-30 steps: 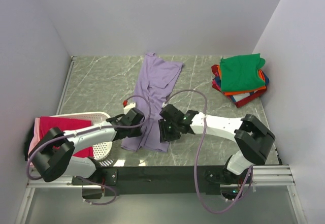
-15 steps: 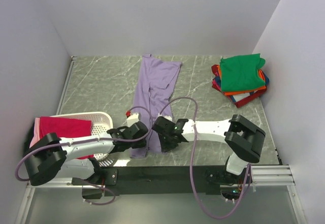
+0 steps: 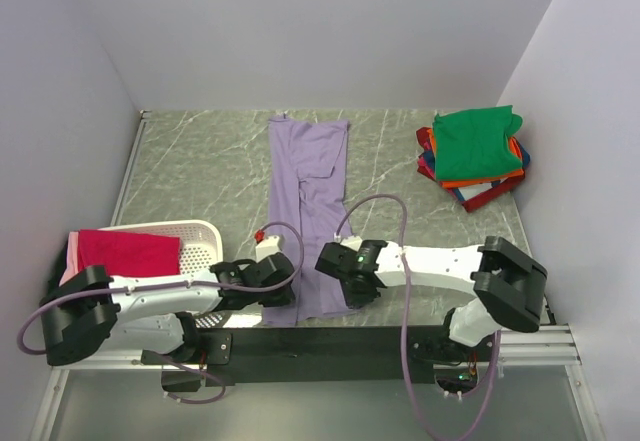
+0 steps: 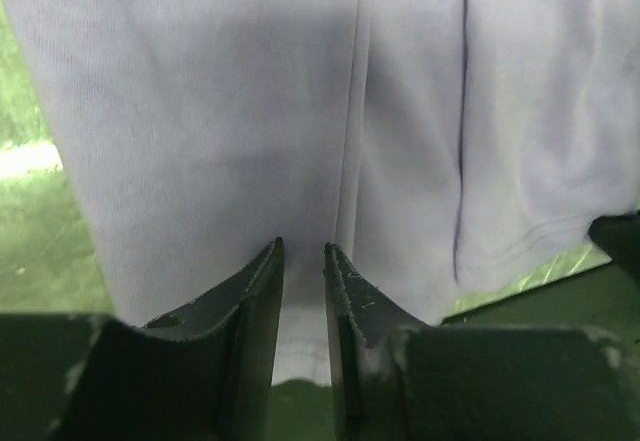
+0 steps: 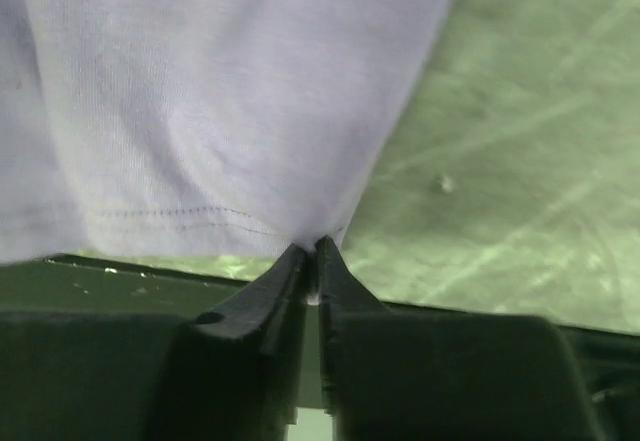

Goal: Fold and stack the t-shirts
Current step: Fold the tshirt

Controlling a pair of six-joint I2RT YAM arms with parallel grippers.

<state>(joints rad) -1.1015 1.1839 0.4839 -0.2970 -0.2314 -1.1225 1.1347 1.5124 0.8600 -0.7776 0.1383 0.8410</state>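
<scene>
Nearest me, the left pincer (image 4: 303, 251) is part open and the right pincer (image 5: 310, 251) is nipped nearly closed on the near hem of the purple shirt (image 3: 310, 176), which lies long and unfolded up the middle of the tabletop (image 3: 200, 161). A red shirt (image 3: 125, 251) waits in the basket (image 3: 200, 228) at left. Far right stands a folded stack (image 3: 478, 141), so I'd judge the job past halfway.

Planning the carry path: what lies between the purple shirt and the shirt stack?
In the top view, bare tabletop separates the purple shirt and stack; only the right arm's cable arches over the near part.
</scene>
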